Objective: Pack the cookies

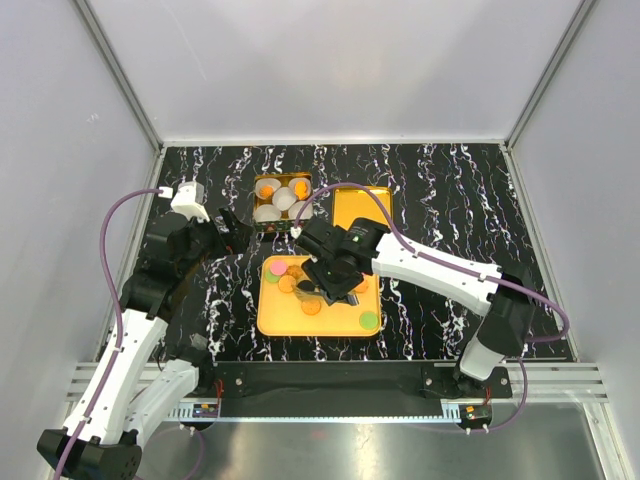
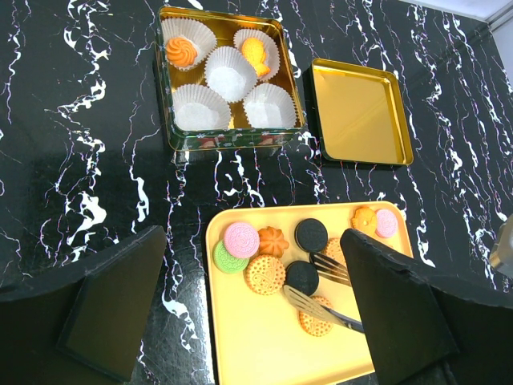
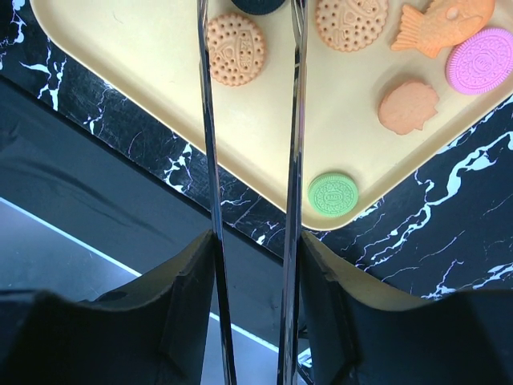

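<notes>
Clenching slim metal tongs (image 3: 210,160), the right tool (image 3: 255,257) is picking at a round black cookie (image 2: 302,277) on the flat yellow tray (image 2: 248,345), next likely needing a squeeze and lift, while the left tool (image 2: 256,313) is hanging released.

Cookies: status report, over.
Left gripper open, empty. Right gripper shut on tongs, tips either side of a black cookie. Two cookies in tin, rest on tray. Nothing in the way.

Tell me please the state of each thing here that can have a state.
tin, open
lid, off, beside the tin, inside up
paper cups, two filled, three empty
cookies, two in cups, rest on tray
tongs, arms apart
left gripper, open, empty
right gripper, shut on tongs
</notes>
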Available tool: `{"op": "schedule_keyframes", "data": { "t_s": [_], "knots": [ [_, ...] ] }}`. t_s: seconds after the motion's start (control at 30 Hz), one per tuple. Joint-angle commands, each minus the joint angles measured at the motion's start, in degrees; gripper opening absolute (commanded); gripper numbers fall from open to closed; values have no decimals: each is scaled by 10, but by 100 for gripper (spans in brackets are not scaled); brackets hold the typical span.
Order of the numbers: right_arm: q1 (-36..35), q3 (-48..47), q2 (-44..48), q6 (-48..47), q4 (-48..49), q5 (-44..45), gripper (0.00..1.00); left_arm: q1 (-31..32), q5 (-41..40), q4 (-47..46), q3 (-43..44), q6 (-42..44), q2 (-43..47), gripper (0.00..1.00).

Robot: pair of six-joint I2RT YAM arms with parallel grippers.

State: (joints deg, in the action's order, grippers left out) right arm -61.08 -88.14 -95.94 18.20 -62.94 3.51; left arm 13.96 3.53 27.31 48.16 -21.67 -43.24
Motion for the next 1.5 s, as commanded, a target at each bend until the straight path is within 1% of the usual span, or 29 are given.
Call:
{"op": "schedule_keyframes", "data": {
  "t_s": [0.0,0.1,0.23,0.5,0.63,0.77,0.9,1.0,1.2,1.3,1.47],
  "knots": [
    [-5,-6,-3,-8,18,2,50,-2,10,-25,1,-1,2,99],
    [-4,-5,-6,-8,19,4,50,-2,10,-25,1,-1,3,99],
    [-5,-9,-7,-7,12,3,47,-2,10,-25,1,-1,4,99],
    [-4,-33,12,-9,-14,22,39,-2,10,-25,0,-2,3,99],
    [-4,-59,24,-16,-34,44,38,-2,9,-26,0,-2,4,99],
    [1,-75,30,-18,-46,48,36,-2,10,-26,0,-2,3,99],
    [21,-85,36,-24,-45,40,37,-2,12,-27,-1,-3,3,99],
    [42,-112,31,-33,-32,29,36,-2,13,-28,-1,-4,3,99],
    [92,-193,-15,-50,9,33,36,-2,16,-30,-2,-4,2,99],
    [116,-243,-63,-62,25,32,36,-2,17,-29,-2,-4,-1,99],
    [141,-374,-170,-84,25,41,37,-2,17,-30,-1,-4,0,99]
  ]
}}
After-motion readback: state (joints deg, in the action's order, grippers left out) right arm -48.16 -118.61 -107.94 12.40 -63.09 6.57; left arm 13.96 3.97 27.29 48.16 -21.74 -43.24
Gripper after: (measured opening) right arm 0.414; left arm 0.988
